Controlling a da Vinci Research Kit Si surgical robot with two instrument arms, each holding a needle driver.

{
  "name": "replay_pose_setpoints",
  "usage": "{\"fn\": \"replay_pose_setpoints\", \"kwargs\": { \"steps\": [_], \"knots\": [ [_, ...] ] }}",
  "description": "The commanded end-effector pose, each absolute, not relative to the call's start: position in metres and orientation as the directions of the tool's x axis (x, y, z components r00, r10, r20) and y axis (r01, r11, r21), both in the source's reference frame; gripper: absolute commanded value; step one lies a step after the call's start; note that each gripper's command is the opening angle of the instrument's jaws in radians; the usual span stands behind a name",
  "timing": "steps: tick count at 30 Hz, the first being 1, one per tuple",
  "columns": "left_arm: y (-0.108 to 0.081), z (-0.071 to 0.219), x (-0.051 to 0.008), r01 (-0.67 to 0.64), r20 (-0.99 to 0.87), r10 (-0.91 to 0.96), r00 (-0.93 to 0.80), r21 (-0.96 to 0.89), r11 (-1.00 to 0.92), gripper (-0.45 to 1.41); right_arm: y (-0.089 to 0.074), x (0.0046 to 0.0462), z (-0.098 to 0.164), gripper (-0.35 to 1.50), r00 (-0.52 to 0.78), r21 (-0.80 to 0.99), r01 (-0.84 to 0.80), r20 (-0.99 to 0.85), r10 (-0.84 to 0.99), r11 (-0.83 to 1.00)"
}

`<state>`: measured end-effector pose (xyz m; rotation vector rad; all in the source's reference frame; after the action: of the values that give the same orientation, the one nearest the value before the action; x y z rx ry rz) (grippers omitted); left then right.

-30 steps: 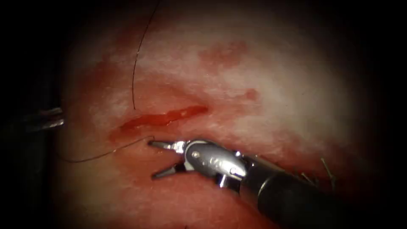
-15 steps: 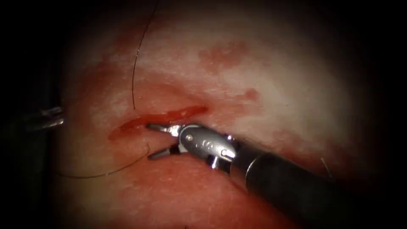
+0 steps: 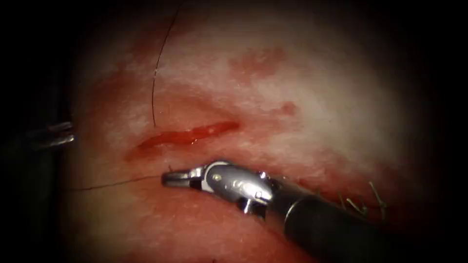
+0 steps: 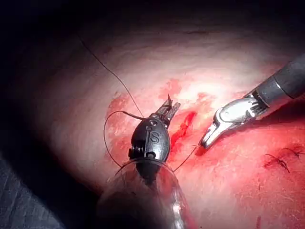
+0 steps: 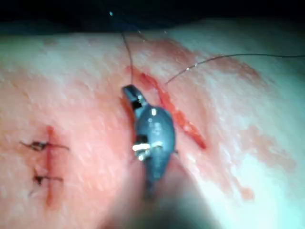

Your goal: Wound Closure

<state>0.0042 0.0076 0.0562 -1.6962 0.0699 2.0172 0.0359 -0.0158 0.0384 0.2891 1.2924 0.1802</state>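
Letter "S" on left tool (image 4: 167,110) wrist housing, nothing else legible

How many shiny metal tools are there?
2. The right arm's tool lies just below the cut, its jaws shut on the thread. The left arm's tool sits at the endoscope view's left edge, left of the cut.

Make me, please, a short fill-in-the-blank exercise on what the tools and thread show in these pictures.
1. The right gripper is shut on the ____.
2. From those jaws the thread runs toward the endoscope view's ____ edge.
3. In the endoscope view, the cut in the tissue lies ____ the right gripper.
Missing words: thread; left; above.
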Motion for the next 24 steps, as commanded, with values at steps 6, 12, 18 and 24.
{"fn": "replay_pose_setpoints", "kwargs": {
  "steps": [6, 12, 18, 24],
  "knots": [
    [0.0078, 0.057, 0.0036, -0.4, -0.936, 0.337, -0.101, -0.272, -0.875, -0.45, -0.0202, 0.0376, 0.0331, -0.35, 0.239, 0.311, 0.091, -0.929, 0.282, 0.946],
    [0.0077, 0.057, 0.0036, -0.4, -0.936, 0.337, -0.101, -0.272, -0.875, -0.45, -0.0213, 0.0391, 0.029, -0.25, 0.222, 0.262, 0.103, -0.946, 0.235, 0.96],
    [0.0077, 0.057, 0.0037, -0.4, -0.936, 0.337, -0.101, -0.272, -0.875, -0.45, -0.0169, 0.0372, 0.0329, 1.26, 0.213, 0.169, -0.071, -0.96, 0.181, 0.983],
    [0.0077, 0.057, 0.0038, -0.398, -0.936, 0.337, -0.101, -0.272, -0.876, -0.45, -0.0147, 0.0353, 0.036, 1.3, 0.245, 0.17, -0.11, -0.95, 0.192, 0.979]
  ]
}}
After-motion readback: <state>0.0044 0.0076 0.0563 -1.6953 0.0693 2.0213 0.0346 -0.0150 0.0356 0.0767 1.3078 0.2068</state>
